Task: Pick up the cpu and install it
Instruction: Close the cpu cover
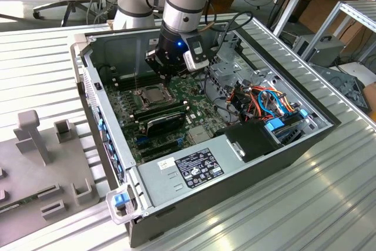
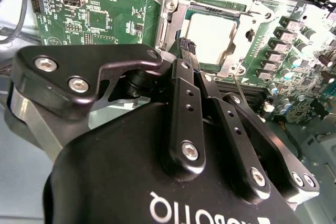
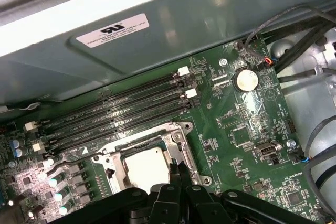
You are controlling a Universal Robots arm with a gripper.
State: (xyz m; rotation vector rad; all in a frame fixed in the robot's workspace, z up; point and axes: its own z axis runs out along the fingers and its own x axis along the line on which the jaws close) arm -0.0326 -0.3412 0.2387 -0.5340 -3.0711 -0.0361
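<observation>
The cpu [image 3: 146, 169] already lies flat inside the socket [image 3: 181, 142], within its metal frame. The gripper [image 3: 176, 171] hangs just above the socket's edge, beside the cpu. Its jaws are pressed together with nothing between them. The putting-in step looks nearly done. Any further move at the socket calls for a slow, soft touch, because the parts there look small and thin.
</observation>
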